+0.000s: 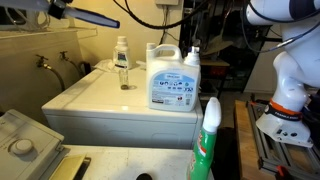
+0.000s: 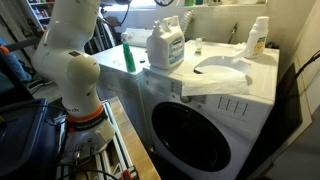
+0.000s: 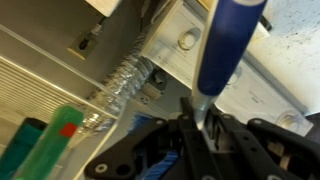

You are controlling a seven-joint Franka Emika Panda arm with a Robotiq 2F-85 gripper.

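Observation:
My gripper [image 3: 200, 125] is shut on the white neck of a blue-handled tool [image 3: 228, 45]; the handle sticks out past the fingers. In an exterior view the gripper [image 1: 60, 7] holds the blue tool [image 1: 97, 18] high up at the picture's top left. On the machine's top stand a big white detergent jug with a blue label [image 1: 172, 80] and a small clear bottle [image 1: 123, 68]. The jug [image 2: 166, 45] and the machine [image 2: 255, 100] also show in an exterior view, where the gripper is out of view.
A green spray bottle [image 1: 205, 140] stands beside the machine and another green bottle shows in the wrist view [image 3: 45, 145]. A silver flexible hose [image 3: 120, 85] runs below. A white bottle [image 2: 258, 37] and a white sheet [image 2: 215, 80] lie on the machine's top. The arm's base [image 2: 85, 110] stands next to the washer.

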